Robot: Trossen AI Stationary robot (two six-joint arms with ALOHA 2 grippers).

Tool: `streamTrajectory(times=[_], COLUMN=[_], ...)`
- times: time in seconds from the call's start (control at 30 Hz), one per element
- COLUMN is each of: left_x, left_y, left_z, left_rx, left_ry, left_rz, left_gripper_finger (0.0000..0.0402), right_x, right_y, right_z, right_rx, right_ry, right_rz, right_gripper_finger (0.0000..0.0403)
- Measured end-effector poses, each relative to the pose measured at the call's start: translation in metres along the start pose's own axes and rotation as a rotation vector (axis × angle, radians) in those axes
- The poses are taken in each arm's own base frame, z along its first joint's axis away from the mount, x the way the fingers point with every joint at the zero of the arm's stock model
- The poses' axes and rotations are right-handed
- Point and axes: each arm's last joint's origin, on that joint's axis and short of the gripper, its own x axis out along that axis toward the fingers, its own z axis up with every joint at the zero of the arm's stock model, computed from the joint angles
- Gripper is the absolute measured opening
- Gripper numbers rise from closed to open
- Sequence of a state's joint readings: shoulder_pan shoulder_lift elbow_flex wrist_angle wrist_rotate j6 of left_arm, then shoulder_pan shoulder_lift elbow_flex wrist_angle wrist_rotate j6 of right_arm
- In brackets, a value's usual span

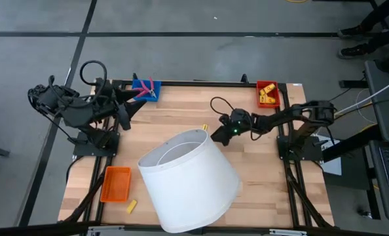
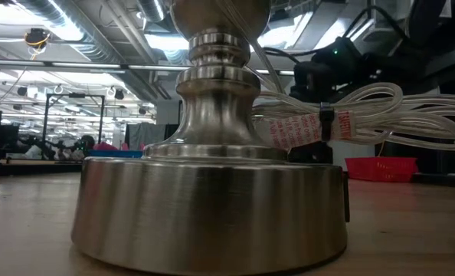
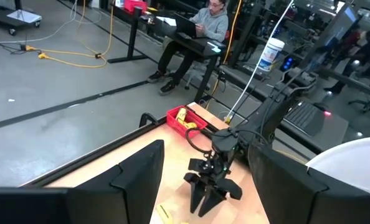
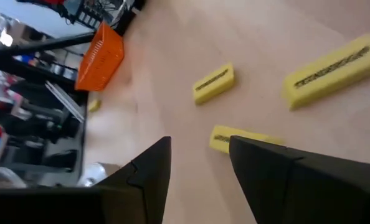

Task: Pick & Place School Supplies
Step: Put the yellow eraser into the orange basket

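Three yellow blocks with dark marks lie flat on the wooden table in the right wrist view: a small one (image 4: 213,83), a long one (image 4: 334,68) and a third (image 4: 238,138) just ahead of my right gripper (image 4: 200,146), partly hidden behind one finger. That gripper (image 1: 219,134) is open, low over the table at the far rim of the white lampshade (image 1: 189,180). A small yellow piece (image 1: 205,127) lies beside it. My left gripper (image 1: 124,118) is open and raised at the far left, near the pink-handled tool (image 1: 147,92) in the blue tray (image 1: 141,84).
The lampshade covers the table's middle; its metal base (image 2: 212,207) and bundled cord (image 2: 342,123) fill the low view. A red tray (image 1: 266,93) with yellow pieces stands at the far right, an orange tray (image 1: 116,183) and a yellow piece (image 1: 131,206) near left. A person sits beyond the table (image 3: 203,28).
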State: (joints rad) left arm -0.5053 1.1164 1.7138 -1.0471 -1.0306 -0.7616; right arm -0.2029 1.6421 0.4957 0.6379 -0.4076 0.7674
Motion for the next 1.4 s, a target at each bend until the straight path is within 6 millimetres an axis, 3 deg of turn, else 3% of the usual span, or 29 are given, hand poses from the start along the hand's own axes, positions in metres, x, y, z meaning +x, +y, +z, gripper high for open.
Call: streamTrajectory(times=[0.43,0.73,0.97,1.4], left_x=[0.0,0.0,-0.001,-0.003], left_y=[0.0,-0.002,-0.002,-0.003], left_z=[0.0,0.002,0.006,0.009], left_rx=[0.015,0.048,0.068,0.094], left_ry=[-0.002,-0.014,-0.03,-0.029], left_rz=[0.0,-0.012,-0.031,-0.069], left_gripper_finger=[0.0226,0.0225,0.0225,0.0223], right_x=[0.011,0.029,0.03,0.06], right_y=[0.016,0.05,0.048,0.044], right_z=[-0.02,-0.003,-0.004,-0.026], right_rx=[0.19,0.03,0.058,0.054], right_ry=[-0.011,0.027,0.037,0.062], right_rz=[-0.087,-0.343,-0.405,-0.503], right_gripper_finger=[0.0172,0.0171,0.0171,0.0171])
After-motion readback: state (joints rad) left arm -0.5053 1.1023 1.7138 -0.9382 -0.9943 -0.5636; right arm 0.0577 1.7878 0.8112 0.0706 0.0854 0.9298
